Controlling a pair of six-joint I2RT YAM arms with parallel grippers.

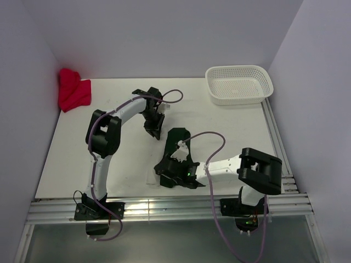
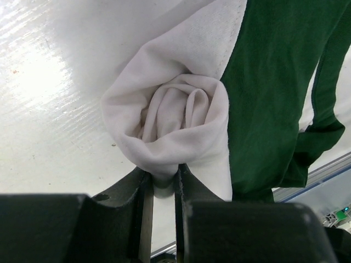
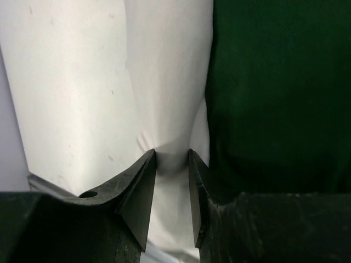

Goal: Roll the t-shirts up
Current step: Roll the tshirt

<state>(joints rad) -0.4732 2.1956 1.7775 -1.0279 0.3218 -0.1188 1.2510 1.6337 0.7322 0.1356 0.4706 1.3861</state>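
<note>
Left pincer (image 2: 163,178): almost closed, nipping the rolled end of the white shirt (image 2: 181,118).
Right pincer (image 3: 173,161): part open around a fold of the same shirt.
Where: on the table (image 2: 44,109), green shirt (image 2: 269,82) touching alongside.
Handling: likely light, limp, quick to unroll; hold both roll ends firmly.

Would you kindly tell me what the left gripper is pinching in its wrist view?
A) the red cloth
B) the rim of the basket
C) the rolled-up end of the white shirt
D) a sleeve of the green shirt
C: the left gripper is closed on the spiral end of the white t-shirt, and the green t-shirt lies beside it.
</note>
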